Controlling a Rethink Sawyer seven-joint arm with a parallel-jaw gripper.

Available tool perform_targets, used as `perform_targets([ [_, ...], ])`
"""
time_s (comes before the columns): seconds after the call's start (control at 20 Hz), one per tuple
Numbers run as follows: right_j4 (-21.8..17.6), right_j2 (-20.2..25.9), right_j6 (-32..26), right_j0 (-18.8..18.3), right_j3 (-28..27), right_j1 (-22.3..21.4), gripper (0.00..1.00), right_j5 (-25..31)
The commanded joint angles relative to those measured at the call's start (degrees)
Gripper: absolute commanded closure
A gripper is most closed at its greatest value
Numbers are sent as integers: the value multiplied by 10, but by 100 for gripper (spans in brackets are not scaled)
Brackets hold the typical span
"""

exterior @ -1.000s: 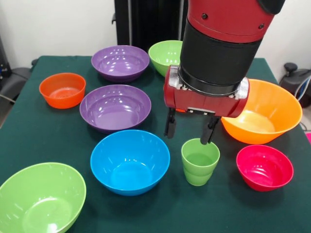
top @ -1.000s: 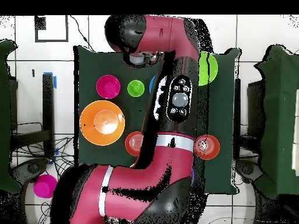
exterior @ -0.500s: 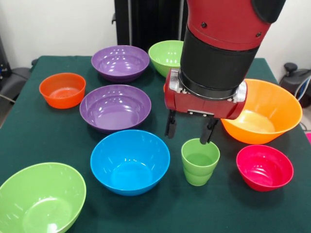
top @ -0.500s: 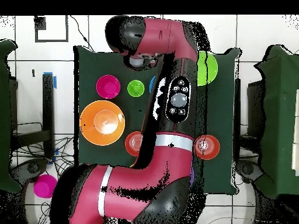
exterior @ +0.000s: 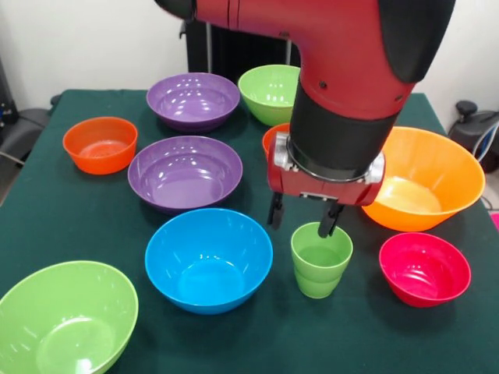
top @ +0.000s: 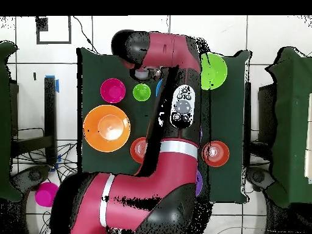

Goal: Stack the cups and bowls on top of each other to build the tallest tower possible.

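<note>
Claw (exterior: pixel 300 220) hangs from the red arm (exterior: pixel 343 86) with its two dark fingers spread fairly wide and nothing between them. One fingertip (exterior: pixel 328 226) shows just over the far rim of the cup (exterior: pixel 320 259); whether it touches is not clear. The other finger hangs over bare cloth at the cup's 10 o'clock.

Standing upright on the table (exterior: pixel 70 202), the cup has its mouth up and its long axis vertical. The blue bowl (exterior: pixel 208 259) is at its 9 o'clock, the pink-red bowl (exterior: pixel 425 269) at its 3 o'clock and the large orange bowl (exterior: pixel 425 179) at about 1 o'clock. All the bowls sit open side up and apart; no tower stands. From overhead, the arm covers the claw, and the cup (top: pixel 141 92) shows beside it.
</note>
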Motion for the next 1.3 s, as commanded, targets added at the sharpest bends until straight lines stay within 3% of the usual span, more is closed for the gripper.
perform_targets([
  [0.05, -1, 30, 92, 13, 108, -18, 0, -66],
  [0.65, 5, 28, 110, 15, 106, 15, 0, -114],
  [1.3, 12, 32, 123, 17, 127, 23, 0, -140],
])
